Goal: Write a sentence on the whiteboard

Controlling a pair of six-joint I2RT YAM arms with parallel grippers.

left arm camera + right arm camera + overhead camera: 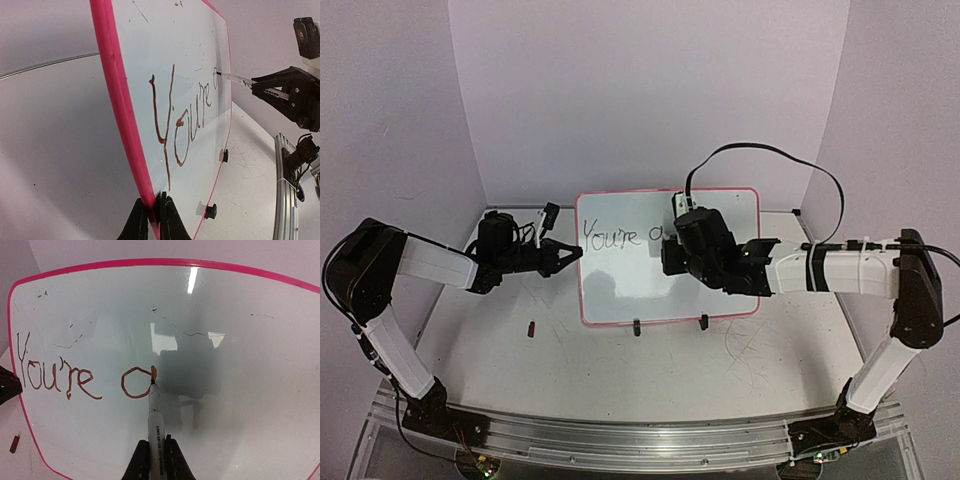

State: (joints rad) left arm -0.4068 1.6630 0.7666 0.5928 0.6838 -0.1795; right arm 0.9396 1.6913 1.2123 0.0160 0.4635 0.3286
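The whiteboard (620, 280), glossy white with a pink frame and two black clip feet, stands tilted at mid table. My left gripper (572, 253) is shut on its left frame edge (120, 110); the fingers (172, 220) pinch the frame. My right gripper (672, 250) is shut on a white marker (155, 425), whose tip touches the board (240, 340). The sentence (612, 237) reads "You're" plus a round letter with a short stroke starting at its right. It also shows in the right wrist view (55, 375) and the left wrist view (180, 125).
A small dark marker cap (532, 326) lies on the scratched tabletop left of the board; it also shows in the right wrist view (15, 443). A black cable (790, 160) loops above the right arm. Walls enclose the back and sides.
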